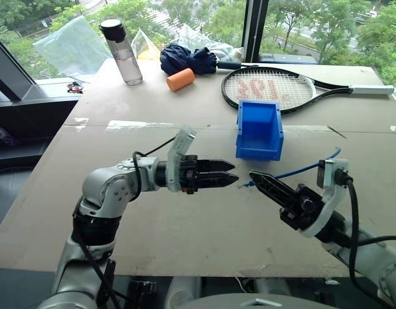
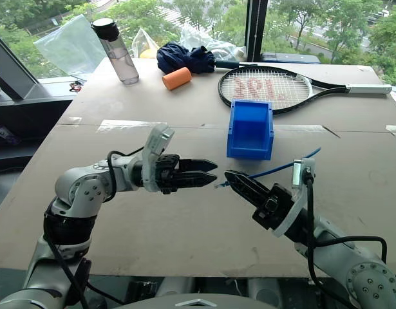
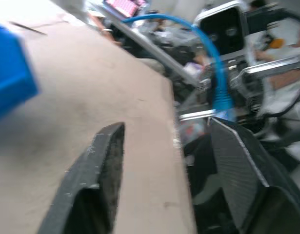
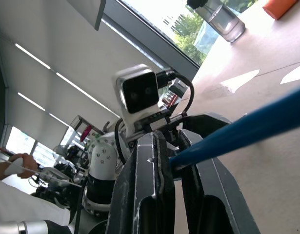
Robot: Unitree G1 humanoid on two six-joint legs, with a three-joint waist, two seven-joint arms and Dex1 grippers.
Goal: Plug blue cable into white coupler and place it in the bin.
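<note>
A robot's two arms meet over a bare brown tabletop by a window. The right gripper (image 1: pixel 257 176) is pinched closed on the blue cable (image 1: pixel 305 168), w/ the cord pinned between its black fingers near one end. From the grip the cable trails back past the wrist camera and ends near the table's right side. In the right wrist view the cord passes straight through the closed fingers.

The left gripper (image 1: pixel 231 174) faces it, level, tips very close to the right gripper's tips but apart from them. Its fingers stand a little apart in the head views and wide apart in its own wrist view, and they hold nothing that can be seen.

The white coupler can't be made out; whether it sits on the cable end at the right fingertips is too small to tell. So the plug-in step can't be confirmed either way.

The bin (image 1: pixel 259 132), bright blue w/ a cut-down front, sits just behind the two grippers, near table centre, and appears to hold nothing. Placing is not yet done.

Judgement: roughly mid-task. Cable is in hand; left to do is at least the drop into the bin, poss. the mating too.

Behind: a tennis racket (image 1: pixel 275 87), water bottle (image 1: pixel 123 51), orange roll (image 1: pixel 180 79), dark blue cloth (image 1: pixel 188 59).
</note>
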